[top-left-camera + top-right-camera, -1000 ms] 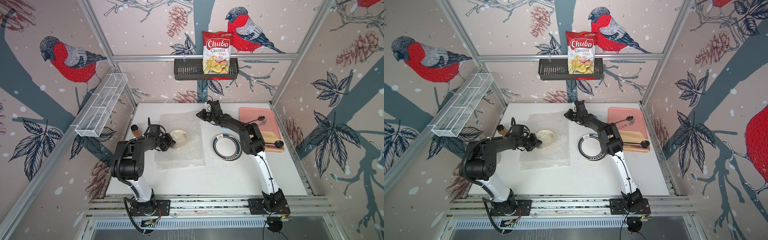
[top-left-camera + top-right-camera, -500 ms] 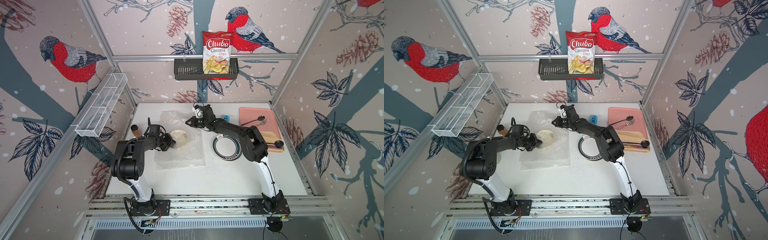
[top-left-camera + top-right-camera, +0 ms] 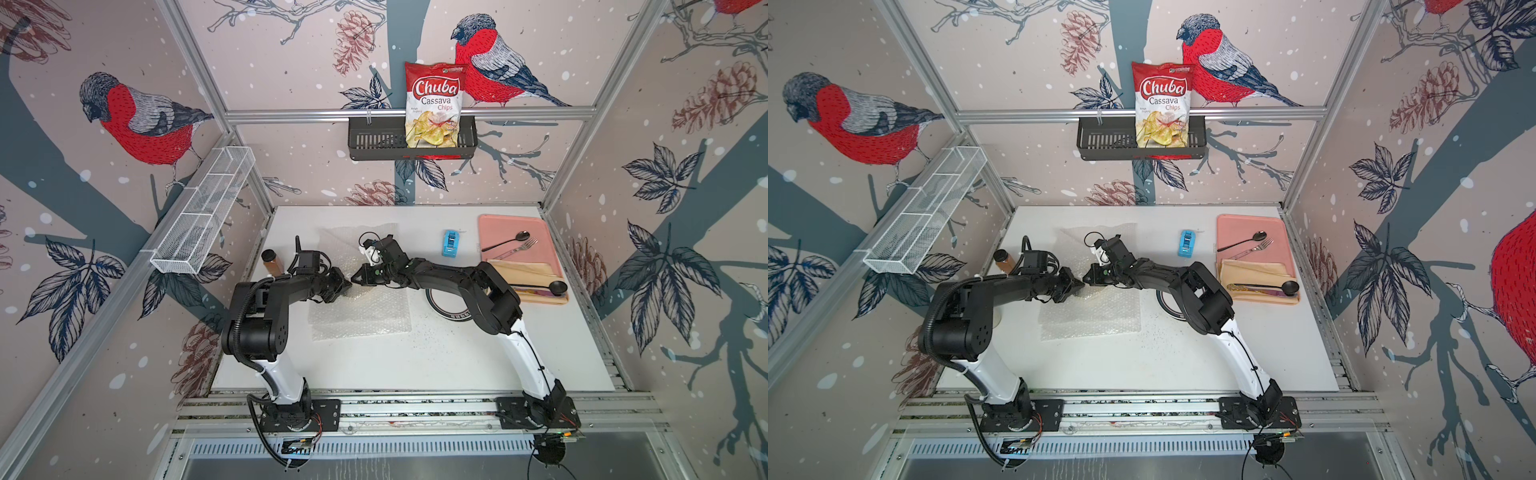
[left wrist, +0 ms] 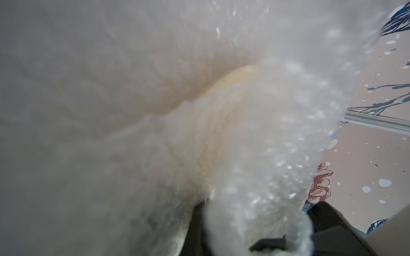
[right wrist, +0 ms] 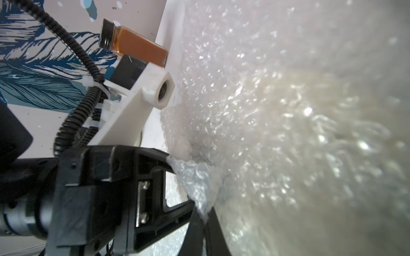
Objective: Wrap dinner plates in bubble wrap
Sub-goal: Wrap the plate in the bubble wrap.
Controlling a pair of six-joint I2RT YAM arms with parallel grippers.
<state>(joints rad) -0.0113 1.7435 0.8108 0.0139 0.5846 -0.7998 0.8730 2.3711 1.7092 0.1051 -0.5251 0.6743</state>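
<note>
Bright even light; blurry, glary wrist close-ups

The left arm folds at the elbow, its forearm pointing toward 3 o'clock, with the left claw (image 3: 347,285) clamped tight. The right arm stretches low toward 9 o'clock, and the right claw (image 3: 357,279) is closed, its tip almost meeting the left's.

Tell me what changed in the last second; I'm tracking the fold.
The right gripper, shut on the bubble wrap, swept from the far side across to the left gripper, folding wrap over the cream plate. The left gripper stayed clamped; the dark-rimmed plate unmoved.
</note>
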